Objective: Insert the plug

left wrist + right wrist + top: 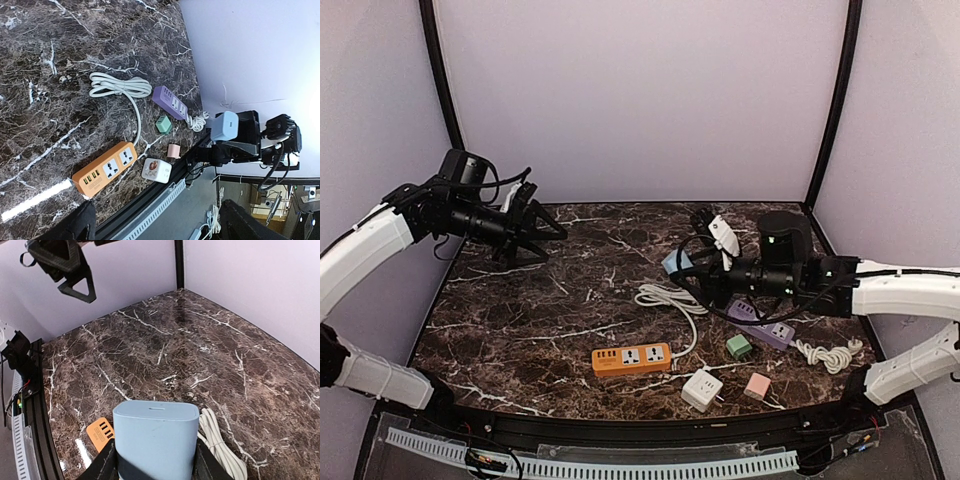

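Plug, pale blue rounded box, clamped in right tool; left tool spread apart.

In the right wrist view the blue plug is cut off at 6 o'clock, its prongs unseen, and it hides most of the orange power strip at 7 o'clock. The white cable runs off at 5 o'clock. In the left wrist view the left claw shows only as dark blurred stubs at the bottom edge.
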